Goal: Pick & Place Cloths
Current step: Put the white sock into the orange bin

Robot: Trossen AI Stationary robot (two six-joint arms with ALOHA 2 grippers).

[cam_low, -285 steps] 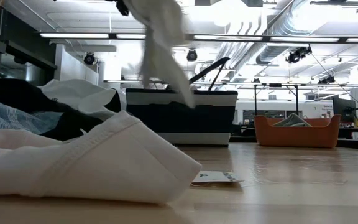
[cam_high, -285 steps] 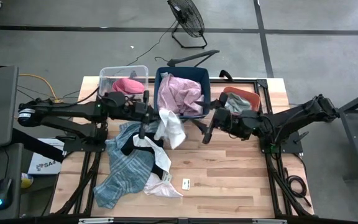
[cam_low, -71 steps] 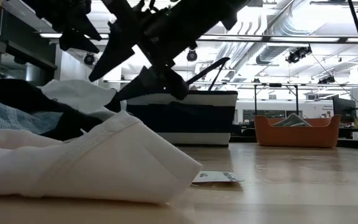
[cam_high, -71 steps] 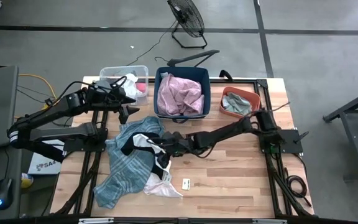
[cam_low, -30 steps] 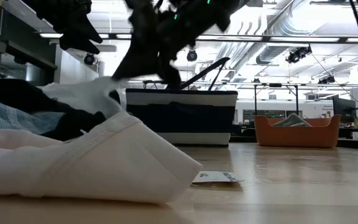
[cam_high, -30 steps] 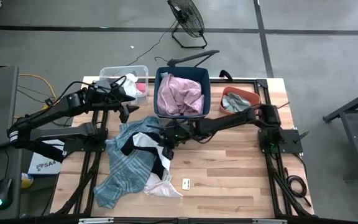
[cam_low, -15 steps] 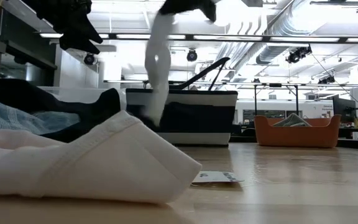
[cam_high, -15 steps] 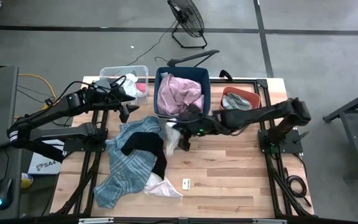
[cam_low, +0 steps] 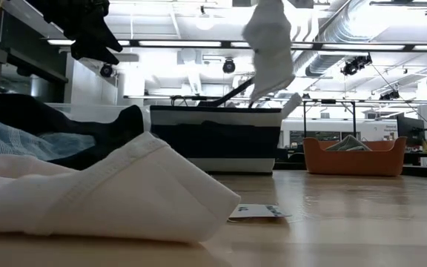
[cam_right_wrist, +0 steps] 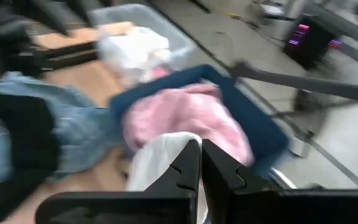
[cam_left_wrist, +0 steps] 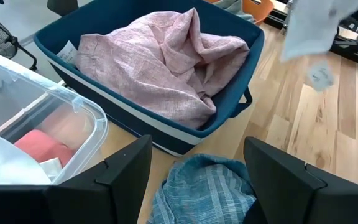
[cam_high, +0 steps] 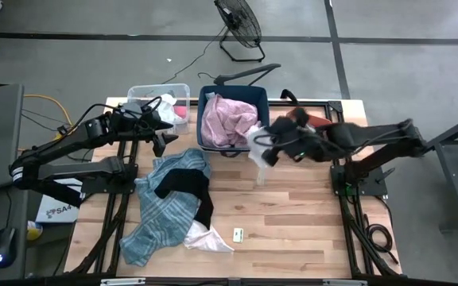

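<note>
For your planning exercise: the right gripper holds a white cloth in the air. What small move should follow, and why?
Probably carry on toward the orange bin: the right gripper is shut on the white cloth, which hangs beside the blue bin, clear of the table.

Three bins (cam_high: 233,119), one fan (cam_high: 239,25), one paper tag (cam_high: 238,233), two arms, about eight cloths (cam_high: 165,210); exact cloth count unclear.

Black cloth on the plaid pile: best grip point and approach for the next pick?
Probably the upper band of the black cloth, from straight above. It lies on top of the plaid cloth, uncovered, so pinching a raised fold there should lift it alone. The right end effector currently holds a white cloth.
</note>
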